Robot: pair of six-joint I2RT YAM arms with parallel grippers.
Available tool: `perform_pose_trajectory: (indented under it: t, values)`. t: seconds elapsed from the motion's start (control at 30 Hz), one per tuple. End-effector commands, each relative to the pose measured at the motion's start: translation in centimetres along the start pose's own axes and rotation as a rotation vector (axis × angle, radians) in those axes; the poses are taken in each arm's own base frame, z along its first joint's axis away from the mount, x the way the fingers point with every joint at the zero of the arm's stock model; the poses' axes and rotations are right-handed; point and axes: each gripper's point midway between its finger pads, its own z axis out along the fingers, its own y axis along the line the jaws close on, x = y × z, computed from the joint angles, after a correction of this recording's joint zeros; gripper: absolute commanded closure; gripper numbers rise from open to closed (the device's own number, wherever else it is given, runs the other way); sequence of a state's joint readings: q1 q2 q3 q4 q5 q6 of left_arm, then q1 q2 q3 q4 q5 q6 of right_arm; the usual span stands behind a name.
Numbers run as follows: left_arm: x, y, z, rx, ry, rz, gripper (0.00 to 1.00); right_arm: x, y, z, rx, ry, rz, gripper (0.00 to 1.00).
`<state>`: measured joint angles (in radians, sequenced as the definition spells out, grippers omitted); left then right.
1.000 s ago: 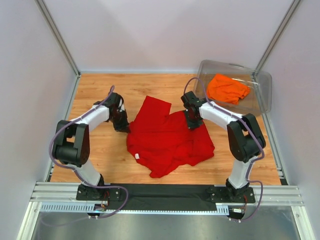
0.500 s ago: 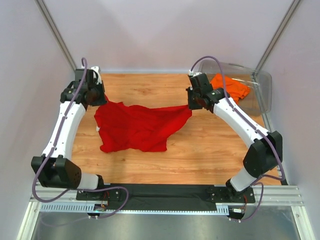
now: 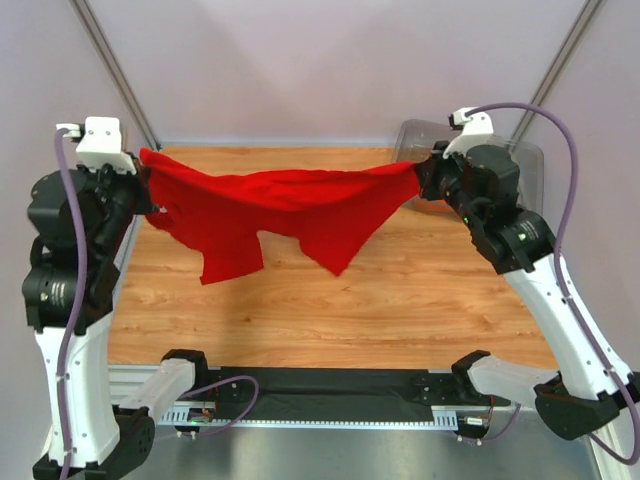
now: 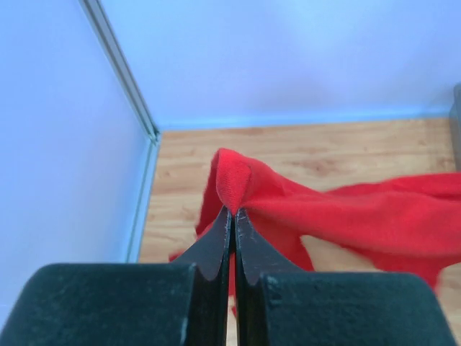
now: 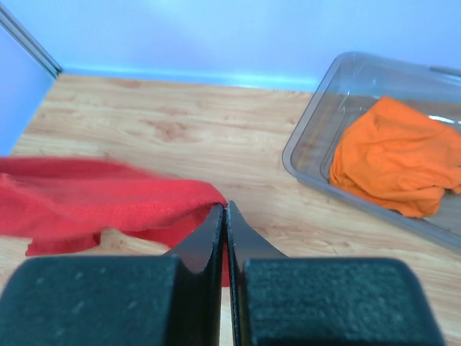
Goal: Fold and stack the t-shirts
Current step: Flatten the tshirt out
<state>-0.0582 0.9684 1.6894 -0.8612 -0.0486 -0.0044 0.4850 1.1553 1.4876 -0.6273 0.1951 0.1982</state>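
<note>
First t-shirt (image 3: 280, 205) hangs above bench (image 3: 400, 290), stretched side to side over far half. Left tool (image 3: 145, 187) pinches its left end near far left corner. Right tool (image 3: 421, 181) pinches its right end near far right corner. Bin (image 5: 311, 133) sits on bench at far right corner, behind right tool. Second t-shirt (image 5: 392, 155) lies in bin.

No readable text, no labels, no brand marks, no numbers — none in any view
</note>
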Motion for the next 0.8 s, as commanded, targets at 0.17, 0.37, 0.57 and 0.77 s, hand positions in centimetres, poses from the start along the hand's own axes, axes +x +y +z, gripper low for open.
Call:
perform_pose_trajectory:
  t: [0.17, 0.37, 0.57, 0.77]
  values:
    - [-5.7, 2.9, -5.9, -0.130, -0.188, 0.083, 1.00, -6.6, -0.1, -6.2, -0.039, -0.250, 0.024, 1.00]
    - [-8.5, 4.0, -3.1, -0.190, -0.191, 0.118, 1.00, -10.4, 0.3, -3.8, -0.009, -0.345, 0.003, 1.00]
    - [-5.6, 3.0, 10.8, -0.149, -0.051, 0.216, 1.00, -8.3, 0.5, 9.3, 0.054, -0.255, -0.068, 1.00]
    - [5.0, 3.4, 27.2, -0.166, 0.198, 0.316, 1.00, -5.2, -2.9, 23.4, 0.117, -0.175, -0.065, 1.00]
